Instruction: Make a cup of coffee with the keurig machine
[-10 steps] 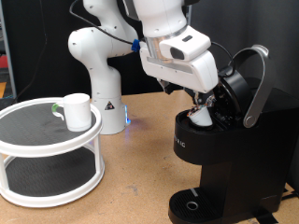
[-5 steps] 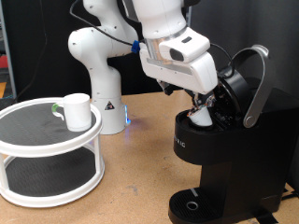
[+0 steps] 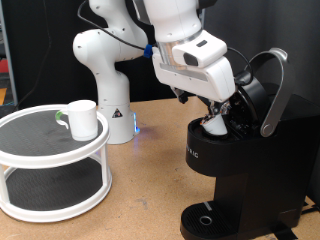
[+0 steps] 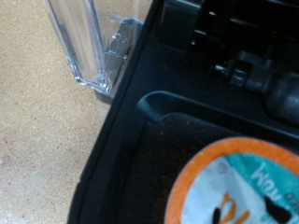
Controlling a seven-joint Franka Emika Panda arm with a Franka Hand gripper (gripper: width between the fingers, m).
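The keurig machine (image 3: 240,170) stands at the exterior view's right with its silver-grey lid handle (image 3: 275,90) raised and the brew chamber open. My gripper (image 3: 212,112) is down at the open chamber, right above a small white coffee pod (image 3: 213,125) that is not yet seated in the holder. In the wrist view the pod's orange-rimmed teal lid (image 4: 238,187) fills the corner, tilted in the black chamber (image 4: 149,140); my fingers do not show there. The cup (image 3: 82,119), a white mug, stands upright on the round stand at the exterior view's left, far from the gripper.
The mug's white two-tier round stand (image 3: 40,150) takes up the exterior view's lower left. The arm's white base (image 3: 105,80) stands behind it. The machine's round drip tray (image 3: 205,220) has nothing on it. A clear water tank (image 4: 89,42) shows beside the chamber.
The hand has shifted slightly down. The pod, mug and machine lid have not moved.
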